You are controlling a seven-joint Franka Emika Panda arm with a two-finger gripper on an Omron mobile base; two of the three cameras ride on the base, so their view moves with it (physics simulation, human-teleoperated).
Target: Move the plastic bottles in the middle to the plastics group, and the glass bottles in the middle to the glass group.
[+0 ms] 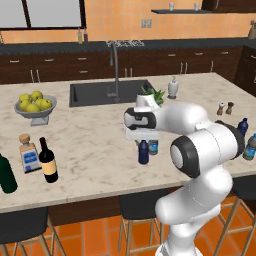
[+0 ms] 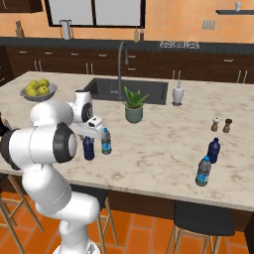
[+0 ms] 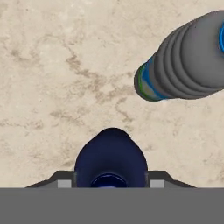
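A dark blue plastic bottle (image 1: 143,153) (image 2: 89,148) and a clear one with a blue cap (image 1: 153,146) (image 2: 106,142) stand side by side mid-counter. My gripper (image 1: 141,138) (image 2: 92,132) (image 3: 110,183) hangs right over the dark blue bottle (image 3: 110,158), open, with one fingertip (image 3: 64,183) on each side of its top. The clear bottle (image 3: 186,61) stands just beside it. The plastics group, a dark blue bottle (image 1: 243,126) (image 2: 214,150) and a clear bottle (image 1: 250,147) (image 2: 202,171), stands far right. The wine bottle (image 1: 48,161) stands at the left by the square clear bottle (image 1: 29,154) and the green bottle (image 1: 7,174).
A sink (image 1: 107,92) with a tall faucet (image 1: 115,65) lies behind the middle bottles. A potted plant (image 2: 133,105) stands near them, with a soap dispenser (image 2: 177,93) further back. Salt and pepper shakers (image 2: 221,124) are at the right, and a bowl of lemons (image 1: 35,106) at the left.
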